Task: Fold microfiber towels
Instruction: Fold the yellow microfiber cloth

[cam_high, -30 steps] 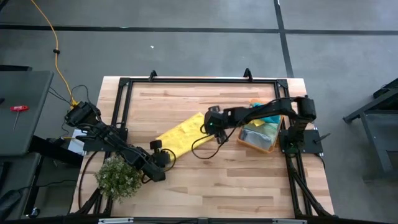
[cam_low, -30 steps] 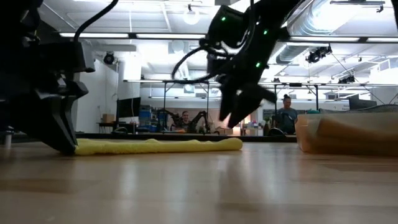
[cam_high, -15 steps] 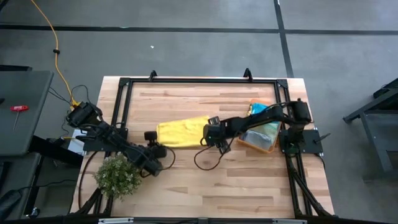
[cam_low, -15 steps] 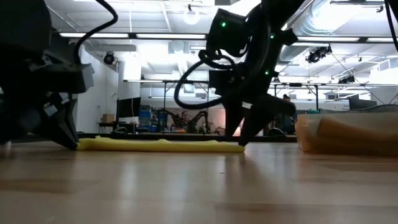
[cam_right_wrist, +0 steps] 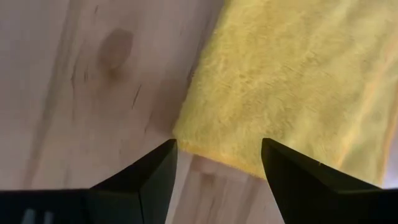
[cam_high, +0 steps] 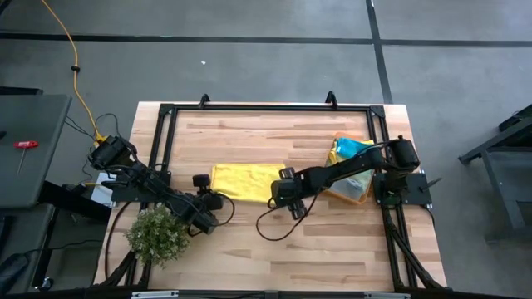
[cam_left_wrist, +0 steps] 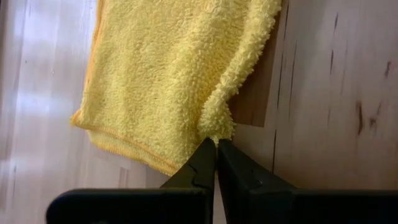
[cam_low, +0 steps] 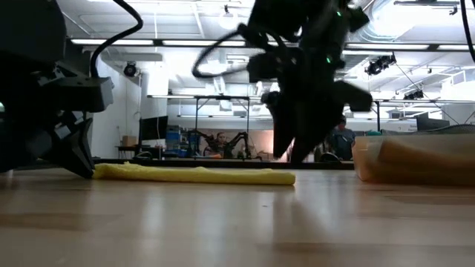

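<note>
Now the yellow towel [cam_high: 243, 180] lies flat and folded on the wooden table [cam_high: 249, 249], mid-table; the left gripper [cam_left_wrist: 216, 146] is pinched tight on the towel's near corner at its left end; the right gripper [cam_right_wrist: 217, 158] hangs spread wide over the towel's right corner, holding nothing; the orange bin [cam_high: 353, 184] holds other towels [cam_high: 349, 149] at the right

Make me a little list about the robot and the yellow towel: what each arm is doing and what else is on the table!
towel: yellow microfiber towel, lying flat mid-table
left gripper: jaws shut on the towel's corner
right gripper: jaws open, over the towel's other end
bin: orange translucent plastic bin holding more towels, on the right
plant: small bushy green plant, front left
</note>
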